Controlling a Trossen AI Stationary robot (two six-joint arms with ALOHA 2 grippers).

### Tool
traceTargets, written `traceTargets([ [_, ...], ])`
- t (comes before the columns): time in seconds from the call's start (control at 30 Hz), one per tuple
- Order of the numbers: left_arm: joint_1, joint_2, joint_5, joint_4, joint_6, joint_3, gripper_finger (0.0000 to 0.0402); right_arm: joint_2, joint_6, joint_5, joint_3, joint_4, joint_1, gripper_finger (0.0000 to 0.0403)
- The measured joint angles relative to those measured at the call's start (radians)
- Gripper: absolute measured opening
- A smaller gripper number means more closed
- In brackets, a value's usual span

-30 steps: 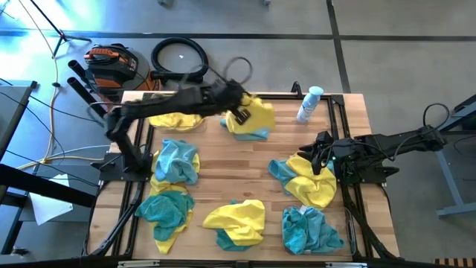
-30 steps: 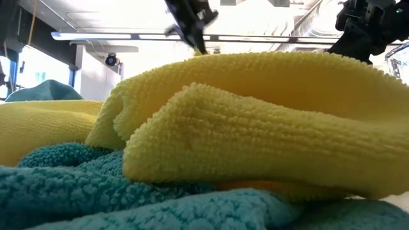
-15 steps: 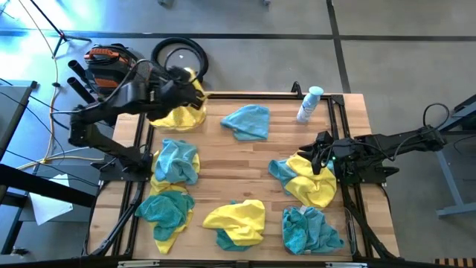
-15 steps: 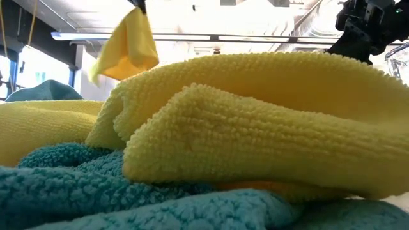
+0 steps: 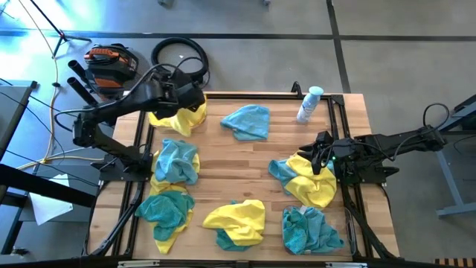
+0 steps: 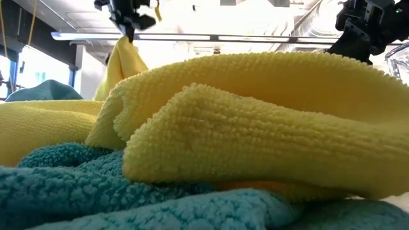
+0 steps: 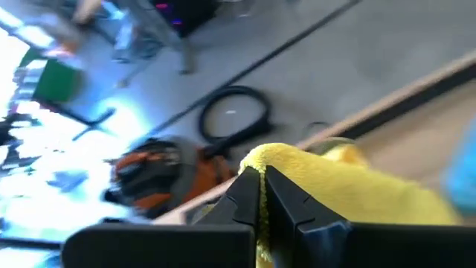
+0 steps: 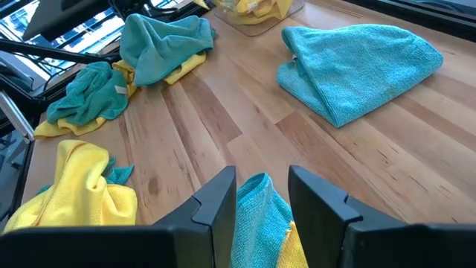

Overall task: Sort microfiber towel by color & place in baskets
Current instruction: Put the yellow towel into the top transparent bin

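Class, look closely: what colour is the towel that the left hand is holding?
Bright yellow. The towel hangs from the shut left hand at the table's far-left corner; the high view shows it best.

High view straight down; low view table-level, yellow towel (image 6: 255, 128) filling frame.

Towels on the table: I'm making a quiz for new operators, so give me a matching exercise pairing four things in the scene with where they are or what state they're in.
Column one:
1. left gripper
2. right gripper
3. lone teal towel
4. spray bottle

Column two:
a. standing at the table's far right corner
b. lying flat by itself at the far middle of the table
c. shut on a yellow towel over the far left corner
d. open, hovering over a teal and yellow heap at the right edge

Pairs: 1-c, 2-d, 3-b, 4-a
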Motion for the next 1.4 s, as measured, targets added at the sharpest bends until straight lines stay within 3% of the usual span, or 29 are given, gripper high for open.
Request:
traceTargets([
  [0.13, 0.052, 0.020, -0.090, 0.003, -0.041, -0.038, 0.0000, 0.000, 0.000, 0.000, 0.000, 0.000, 0.000, 0.0119],
  [0.3, 0.092, 0.048, -0.054, 0.005, -0.058, -0.039, 0.0000, 0.000, 0.000, 0.000, 0.000, 0.000, 0.000, 0.0119],
  [0.4, 0.101, 0.073, 0.040, 0.006, -0.058, -0.039, 0.0000, 0.000, 0.000, 0.000, 0.000, 0.000, 0.000, 0.0119],
  [0.6, 0.118, 0.151, 0.349, 0.012, -0.059, -0.039, 0.0000, 0.000, 0.000, 0.000, 0.000, 0.000, 0.000, 0.0119],
  [0.73, 0.137, 0.220, 0.392, 0.045, -0.013, -0.039, 0.0000, 0.000, -0.005, 0.000, 0.000, -0.001, 0.000, 0.0119],
  [1.03, 0.266, 0.373, 0.689, 0.122, 0.191, -0.039, 0.0000, 0.000, 0.000, 0.000, 0.000, -0.001, 0.000, 0.0119],
  [1.23, 0.335, 0.389, 0.794, 0.189, 0.260, -0.039, 0.0000, 0.000, 0.007, -0.001, 0.000, -0.001, 0.000, 0.0119],
  [1.4, 0.358, 0.359, 0.828, 0.167, 0.448, -0.039, 0.0000, 0.000, 0.027, -0.009, 0.000, -0.001, 0.000, 0.0119],
])
